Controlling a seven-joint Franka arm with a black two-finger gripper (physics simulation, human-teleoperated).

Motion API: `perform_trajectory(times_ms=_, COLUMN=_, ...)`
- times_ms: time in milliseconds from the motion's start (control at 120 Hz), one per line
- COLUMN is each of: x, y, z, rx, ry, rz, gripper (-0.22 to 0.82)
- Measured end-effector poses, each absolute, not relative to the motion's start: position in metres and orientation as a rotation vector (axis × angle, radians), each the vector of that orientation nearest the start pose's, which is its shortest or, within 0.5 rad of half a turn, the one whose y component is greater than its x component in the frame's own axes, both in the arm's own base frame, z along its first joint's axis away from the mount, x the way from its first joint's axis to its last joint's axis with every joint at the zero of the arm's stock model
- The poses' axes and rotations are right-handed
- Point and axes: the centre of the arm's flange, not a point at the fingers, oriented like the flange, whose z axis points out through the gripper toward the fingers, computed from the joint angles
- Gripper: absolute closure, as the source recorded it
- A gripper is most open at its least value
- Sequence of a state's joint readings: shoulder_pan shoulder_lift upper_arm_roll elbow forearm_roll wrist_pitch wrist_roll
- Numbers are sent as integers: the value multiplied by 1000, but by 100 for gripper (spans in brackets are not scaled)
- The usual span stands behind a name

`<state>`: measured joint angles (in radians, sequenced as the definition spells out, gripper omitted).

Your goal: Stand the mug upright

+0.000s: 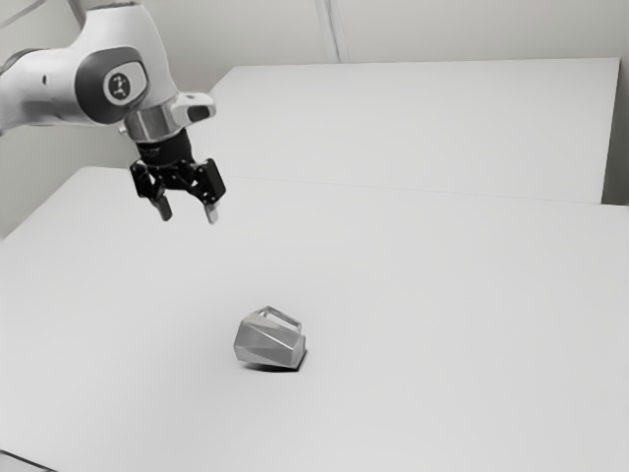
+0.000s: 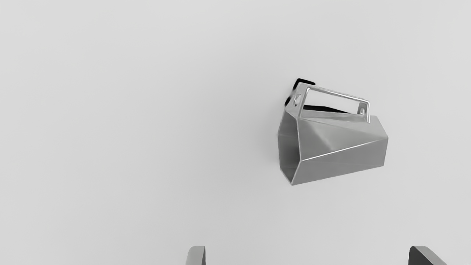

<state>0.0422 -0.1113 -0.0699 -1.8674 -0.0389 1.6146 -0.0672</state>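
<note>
High above the table hangs the gripper (image 1: 188, 213), toward the exterior view's upper left, open with nothing between its fingers. The grey faceted mug (image 1: 269, 341) lies on its side on the table, apart from the gripper and lower in that view. In the wrist view the mug (image 2: 338, 147) shows its open mouth at one end, its narrower base at the other, and a thin wire handle (image 2: 340, 95) along its side. The two fingertips of the gripper (image 2: 307, 255) stand wide apart there, not touching the mug.
The mug lies on a wide white table (image 1: 442, 324). Behind it stands a pale raised panel or surface (image 1: 423, 128). A thin dark line (image 1: 25, 460) runs at the exterior view's lower left corner.
</note>
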Motion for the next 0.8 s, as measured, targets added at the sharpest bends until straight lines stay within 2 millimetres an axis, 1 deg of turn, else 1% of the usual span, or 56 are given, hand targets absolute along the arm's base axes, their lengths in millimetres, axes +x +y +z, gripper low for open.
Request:
perform_trajectory(times_ms=183, x=505, y=-12, z=496, rx=-3220, ry=-107, rz=268, gripper=0)
perform_trajectory(times_ms=342, x=500, y=-1, z=462, rx=-3297, ry=-155, rz=267, gripper=0)
perform_trajectory(times_ms=400, x=499, y=1, z=454, rx=-3323, ry=-167, rz=254, gripper=0)
perform_trajectory(times_ms=500, x=497, y=0, z=442, rx=-3367, ry=-172, rz=232, gripper=0)
perform_trajectory(times_ms=800, x=482, y=5, z=394, rx=-3459, ry=-216, rz=233, gripper=0)
